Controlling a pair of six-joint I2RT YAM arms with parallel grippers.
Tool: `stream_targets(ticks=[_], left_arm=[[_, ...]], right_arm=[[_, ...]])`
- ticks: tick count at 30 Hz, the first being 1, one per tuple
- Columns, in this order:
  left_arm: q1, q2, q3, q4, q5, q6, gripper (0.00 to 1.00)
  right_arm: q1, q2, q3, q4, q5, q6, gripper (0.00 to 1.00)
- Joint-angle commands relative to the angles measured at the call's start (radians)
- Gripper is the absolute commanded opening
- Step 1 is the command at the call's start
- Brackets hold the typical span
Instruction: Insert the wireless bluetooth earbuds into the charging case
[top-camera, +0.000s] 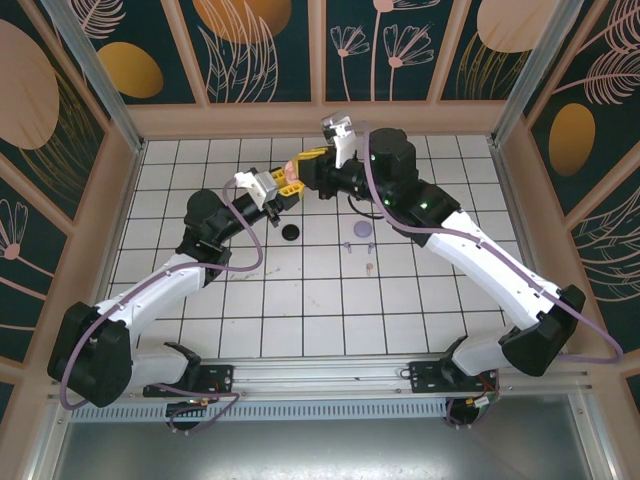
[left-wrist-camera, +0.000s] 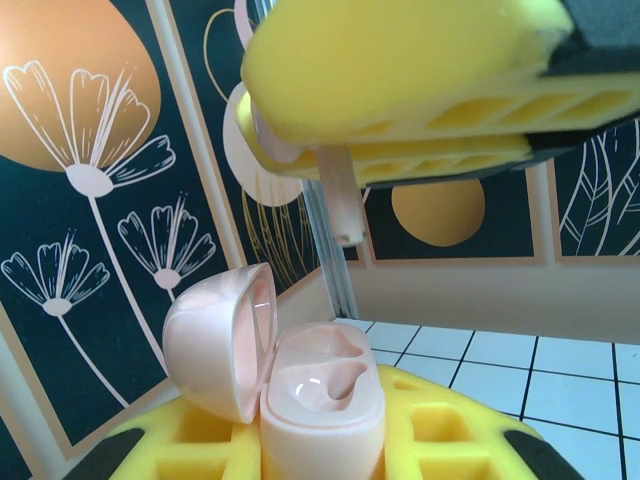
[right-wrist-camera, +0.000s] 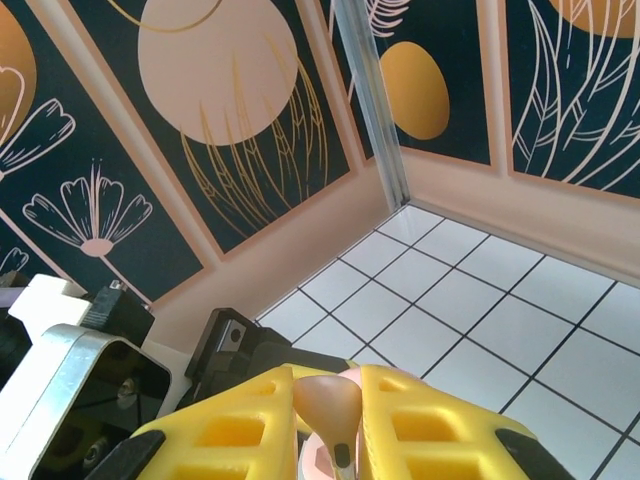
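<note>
Right tool (right-wrist-camera: 329, 432) with earbud (left-wrist-camera: 341, 200) above case (left-wrist-camera: 322, 400)

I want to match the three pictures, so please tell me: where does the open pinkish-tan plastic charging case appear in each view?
Top external: the open pinkish-tan plastic charging case sits in the upper middle, slightly left of centre.
Left wrist: bottom centre, lid open leftwards.
Right wrist: likely the pink sliver at bottom centre.
Shared landmark: the white tiled table.

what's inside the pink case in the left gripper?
Lid open: the case shows two moulded wells, both apparently empty. Their floors are hidden by the near rim. An earbud hangs above, in the right gripper.
</note>
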Motion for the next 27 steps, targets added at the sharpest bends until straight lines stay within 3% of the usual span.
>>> stream_targets(ticks=[1, 27], left_arm=[[-0.008, 0.009, 0.034, 0.017, 0.022, -0.004, 0.0], [-0.011, 0.002, 0.046, 0.02, 0.043, -0.027, 0.0]], right_arm=[[0.012, 0.009, -0.028, 0.038, -0.013, -0.003, 0.19], [0.012, 0.045, -0.035, 0.012, 0.005, 0.001, 0.17]])
